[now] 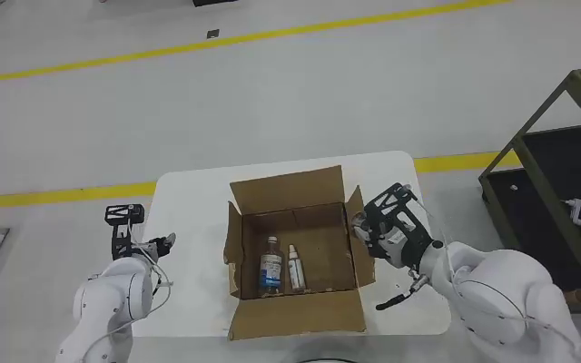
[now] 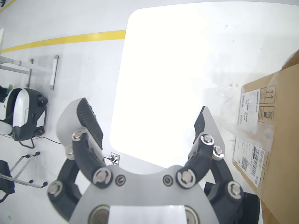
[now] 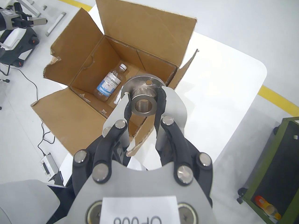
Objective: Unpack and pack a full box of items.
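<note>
At box's (image 1: 290, 191) right wall, right gripper (image 3: 143, 99) clamps metal flange (image 3: 143, 105); large bottle (image 1: 270, 266), slim bottle (image 1: 294, 267) inside; left gripper (image 2: 142, 108) spread wide at table's (image 1: 191, 204) left edge.

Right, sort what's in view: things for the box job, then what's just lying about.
Job: cardboard box, labelled clear bottle and slim white bottle inside it, flanged metal bushing in the right gripper, open left gripper.
Lying about: green cart, white-and-black wheeled machine on the floor.
</note>
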`<control>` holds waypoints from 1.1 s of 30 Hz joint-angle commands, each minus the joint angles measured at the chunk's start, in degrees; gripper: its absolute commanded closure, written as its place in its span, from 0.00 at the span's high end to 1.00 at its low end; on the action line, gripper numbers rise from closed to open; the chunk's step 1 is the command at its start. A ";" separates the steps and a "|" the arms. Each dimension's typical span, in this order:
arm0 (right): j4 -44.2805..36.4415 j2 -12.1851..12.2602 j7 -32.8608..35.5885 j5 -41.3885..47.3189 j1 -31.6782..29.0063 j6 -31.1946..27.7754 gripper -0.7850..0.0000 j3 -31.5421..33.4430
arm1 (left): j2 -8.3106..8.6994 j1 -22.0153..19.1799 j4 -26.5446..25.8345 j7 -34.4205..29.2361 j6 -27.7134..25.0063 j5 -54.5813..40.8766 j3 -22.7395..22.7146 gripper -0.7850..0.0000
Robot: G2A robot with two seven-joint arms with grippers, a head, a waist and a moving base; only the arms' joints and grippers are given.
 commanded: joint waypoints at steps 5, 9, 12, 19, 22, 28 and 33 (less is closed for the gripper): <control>5.01 -0.94 -1.43 -2.21 7.63 1.90 0.00 -10.33 | -0.09 -0.16 0.16 -0.26 0.50 -0.08 -0.04 1.00; 12.85 -2.31 -1.84 -6.07 13.32 5.08 0.00 -19.82 | -0.09 -0.16 0.16 -0.26 0.50 -0.08 -0.04 1.00; 19.75 -3.65 -0.02 -11.73 17.95 8.42 0.00 -27.04 | -0.09 -0.16 0.16 -0.26 0.50 -0.08 -0.04 1.00; 34.32 -7.54 2.80 -13.07 25.22 15.87 0.00 -38.21 | -0.09 -0.16 0.16 -0.26 0.50 -0.08 -0.04 1.00; 39.36 -8.90 3.99 -15.66 26.96 17.91 0.00 -41.69 | -0.09 -0.16 0.16 -0.26 0.50 -0.08 -0.04 1.00; 47.36 -11.53 3.18 -14.57 28.35 20.21 0.00 -45.45 | -0.09 -0.16 0.16 -0.26 0.50 -0.08 -0.04 1.00; 52.48 -13.43 1.74 -13.70 29.23 20.71 0.00 -47.35 | -0.09 -0.16 0.16 -0.26 0.50 -0.08 -0.04 1.00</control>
